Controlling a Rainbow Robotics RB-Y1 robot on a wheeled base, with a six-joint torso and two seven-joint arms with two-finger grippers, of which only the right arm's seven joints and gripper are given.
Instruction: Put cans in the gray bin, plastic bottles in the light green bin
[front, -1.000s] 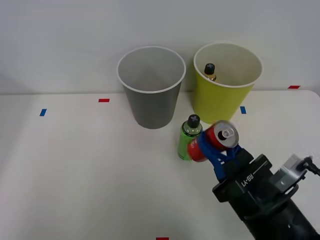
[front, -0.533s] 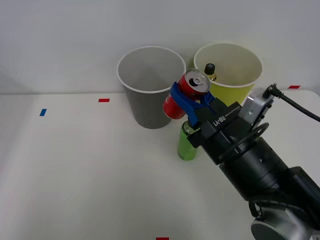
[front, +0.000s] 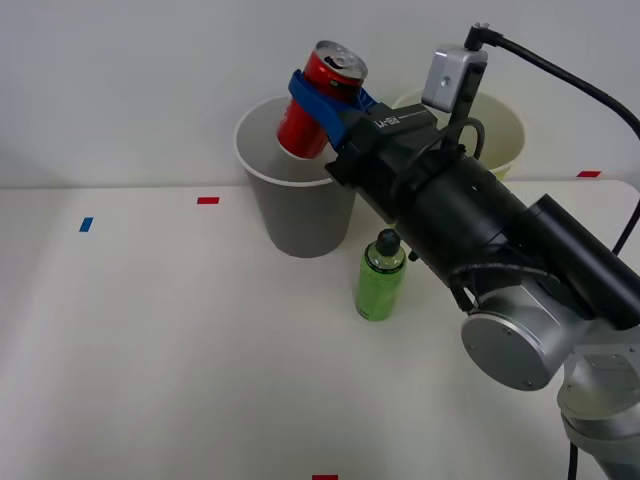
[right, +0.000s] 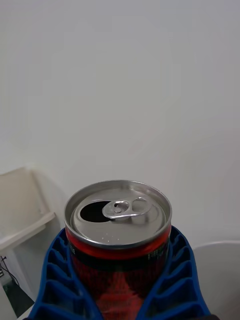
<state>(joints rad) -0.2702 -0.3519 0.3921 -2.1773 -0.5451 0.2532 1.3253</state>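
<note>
Right gripper (front: 322, 100) clenched around red can (front: 316, 100), held tilted above gray bin (front: 300, 205). Green bottle (front: 380, 277) upright on table (front: 150, 340), at bin's four o'clock. Light green bin (front: 505, 140) behind arm.

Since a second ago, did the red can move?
Yes. The right gripper lifted the red can up and away from the green bottle, and it is now above the gray bin.

A white table (front: 150, 330) carries a gray bin (front: 300, 200), a light green bin (front: 505, 140) beside it, an upright green bottle (front: 380, 280) in front, and small tape marks (front: 208, 200).
</note>
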